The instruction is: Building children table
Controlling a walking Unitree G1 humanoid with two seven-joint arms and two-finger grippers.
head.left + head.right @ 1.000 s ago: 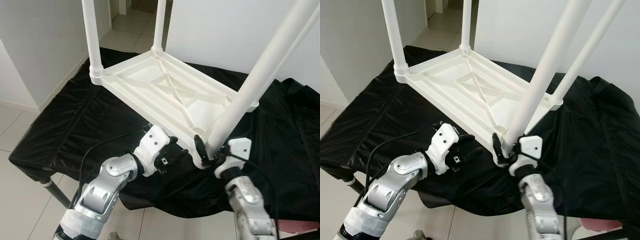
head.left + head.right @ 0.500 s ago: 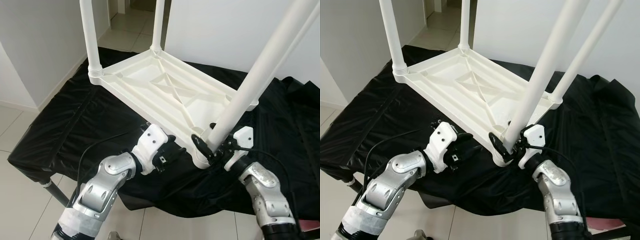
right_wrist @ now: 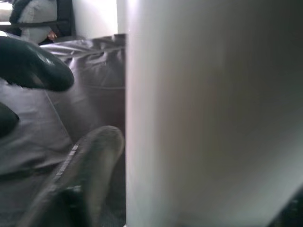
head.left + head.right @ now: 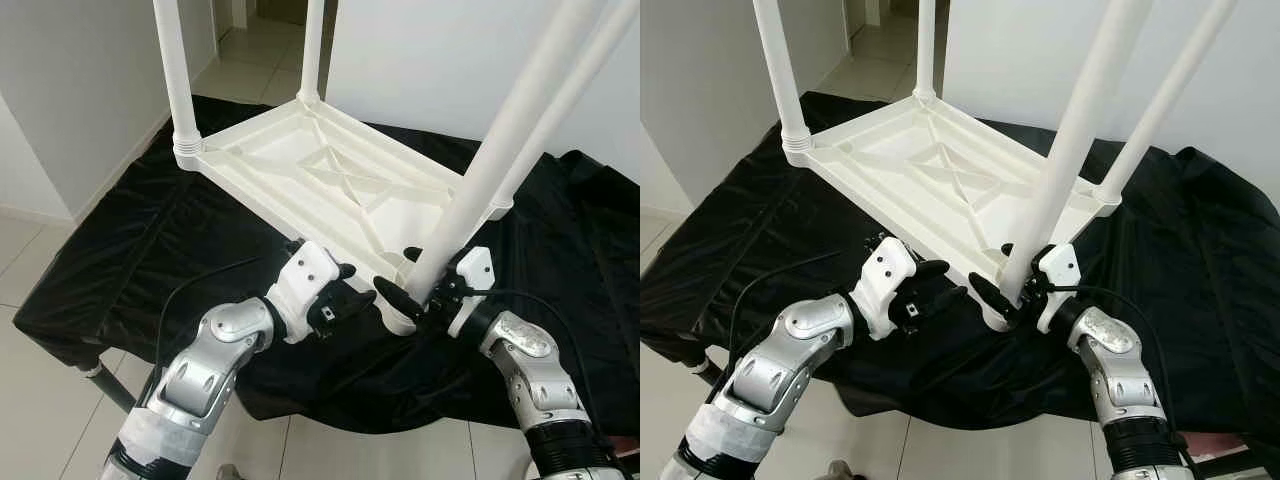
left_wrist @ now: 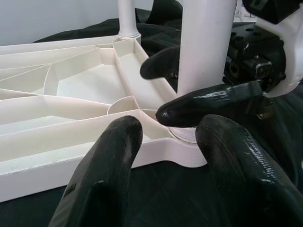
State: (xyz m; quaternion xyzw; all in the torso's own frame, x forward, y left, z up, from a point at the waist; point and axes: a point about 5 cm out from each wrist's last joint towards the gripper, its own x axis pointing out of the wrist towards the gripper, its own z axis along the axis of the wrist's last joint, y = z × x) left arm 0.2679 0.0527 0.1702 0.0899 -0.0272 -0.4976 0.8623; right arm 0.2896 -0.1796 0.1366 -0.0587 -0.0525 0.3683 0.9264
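Note:
The white plastic table lies upside down on a black cloth, its legs pointing up. My right gripper is clamped round the base of the nearest leg, right above its corner socket. One finger crosses the front of the leg and the other sits behind it. In the right wrist view the leg stands very close, beside one finger. My left gripper hovers open just left of that corner, its fingers spread before the table's rim.
The black cloth covers a low stand and hangs over its near edge. Tiled floor lies to the left and below. White walls close in on the left and behind, with a doorway at the back.
My right forearm has swung out to the right, turning the gripper round the leg's base. The left gripper has crept a little closer to the corner.

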